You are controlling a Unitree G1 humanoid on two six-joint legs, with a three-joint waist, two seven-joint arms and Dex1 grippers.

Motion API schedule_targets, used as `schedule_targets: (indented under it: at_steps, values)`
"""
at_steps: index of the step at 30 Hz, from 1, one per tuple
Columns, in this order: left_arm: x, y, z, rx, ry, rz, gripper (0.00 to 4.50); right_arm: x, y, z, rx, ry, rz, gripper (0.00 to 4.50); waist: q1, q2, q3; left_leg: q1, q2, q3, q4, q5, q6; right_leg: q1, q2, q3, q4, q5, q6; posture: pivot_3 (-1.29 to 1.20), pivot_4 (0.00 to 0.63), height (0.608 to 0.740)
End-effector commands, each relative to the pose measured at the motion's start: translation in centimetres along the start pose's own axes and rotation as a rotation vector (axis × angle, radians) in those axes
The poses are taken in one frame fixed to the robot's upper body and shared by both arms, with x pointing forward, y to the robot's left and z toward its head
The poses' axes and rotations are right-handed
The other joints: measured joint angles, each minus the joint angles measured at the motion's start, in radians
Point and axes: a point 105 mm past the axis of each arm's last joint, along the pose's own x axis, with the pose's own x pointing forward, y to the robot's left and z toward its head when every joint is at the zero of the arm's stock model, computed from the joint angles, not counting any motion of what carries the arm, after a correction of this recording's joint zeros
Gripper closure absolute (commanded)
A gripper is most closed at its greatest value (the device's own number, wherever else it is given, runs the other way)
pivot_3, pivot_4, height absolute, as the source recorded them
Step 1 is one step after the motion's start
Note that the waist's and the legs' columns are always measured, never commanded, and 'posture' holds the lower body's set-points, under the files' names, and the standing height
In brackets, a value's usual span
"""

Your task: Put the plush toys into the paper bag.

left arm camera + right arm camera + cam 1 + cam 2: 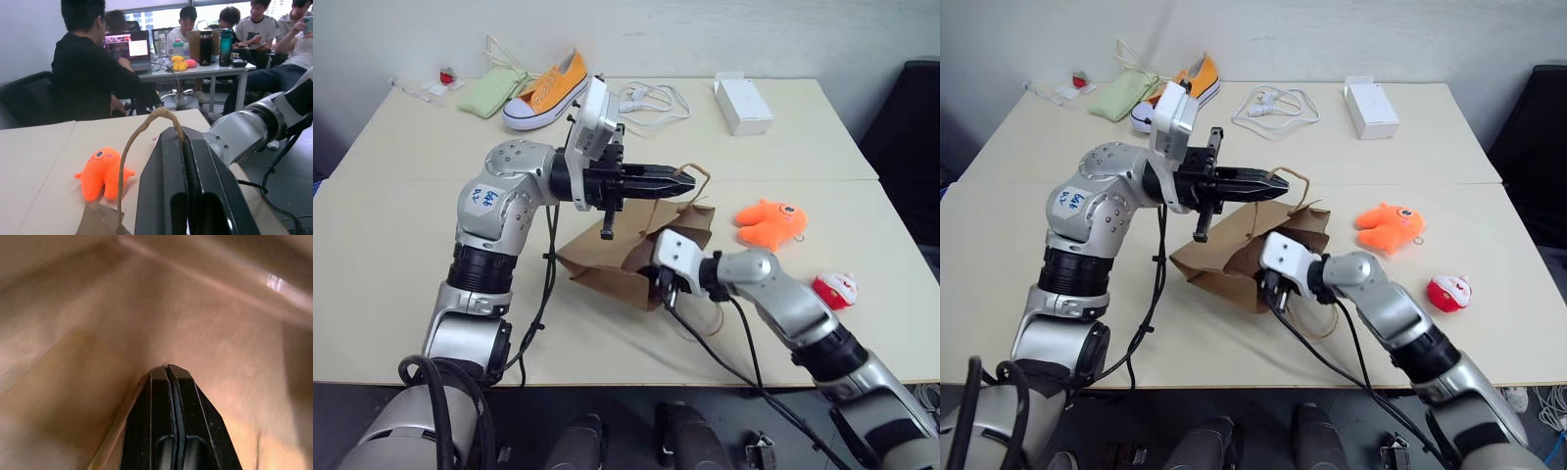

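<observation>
The right gripper [1273, 286], jaws pressed together, reaches inside the paper bag [607, 269], apparently gripping nothing but paper. The bag lies on its side mid-table, long axis running left-right, mouth toward the right. Above it the left gripper [683, 179], clamped tight, holds a cord handle [142, 147]. Right of the bag sit the red-and-white plush [834, 290], nearer, and the orange plush [770, 221], farther. Beyond lie a white box [742, 104], a white cable [651, 99], an orange sneaker [548, 90] and a green pouch [491, 91].
</observation>
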Motion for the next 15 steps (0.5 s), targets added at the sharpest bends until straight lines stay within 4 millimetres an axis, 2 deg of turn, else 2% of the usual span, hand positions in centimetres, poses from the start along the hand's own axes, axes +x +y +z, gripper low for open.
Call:
schedule_targets:
  at_steps: [1,4,8,11,15]
  values:
    - [1.0,-1.3,1.5,0.100,-0.005,-0.072,4.50,-0.1,-0.4,0.1,0.135,-0.010,0.049,4.47,0.001,0.000,0.000,0.000,0.000,0.000,0.000,0.000,0.000,0.000,0.000,0.000,0.001,0.000,0.000,0.00,0.150,0.740]
    - [0.9,-1.6,1.4,0.102,-0.002,-0.080,4.50,0.5,-0.3,-2.4,0.192,0.074,0.074,4.47,0.006,0.000,0.000,0.000,-0.001,0.000,0.000,0.000,0.000,0.000,-0.001,0.000,0.005,0.000,0.000,0.00,0.150,0.740]
    - [0.2,-1.3,1.4,0.118,0.018,-0.044,4.50,1.1,-1.1,-4.0,0.340,0.101,0.020,4.47,0.000,0.000,0.000,0.000,-0.002,-0.001,0.001,0.000,0.000,0.000,-0.001,0.000,0.005,0.000,0.000,0.00,0.150,0.740]
    - [-0.8,-0.6,2.6,0.101,-0.009,0.005,4.50,1.0,-1.0,-5.3,0.350,0.149,0.002,4.47,-0.002,0.001,0.000,0.001,-0.002,0.000,0.001,0.001,-0.001,-0.001,-0.001,0.001,0.007,0.000,0.000,0.00,0.150,0.740]
    - [-2.5,1.0,5.2,0.027,-0.099,0.099,4.50,0.8,-0.5,-6.2,0.349,0.189,-0.009,4.47,0.003,0.001,-0.001,0.001,-0.002,0.000,0.002,0.001,-0.002,-0.002,-0.001,0.001,0.007,0.000,0.000,0.00,0.150,0.740]
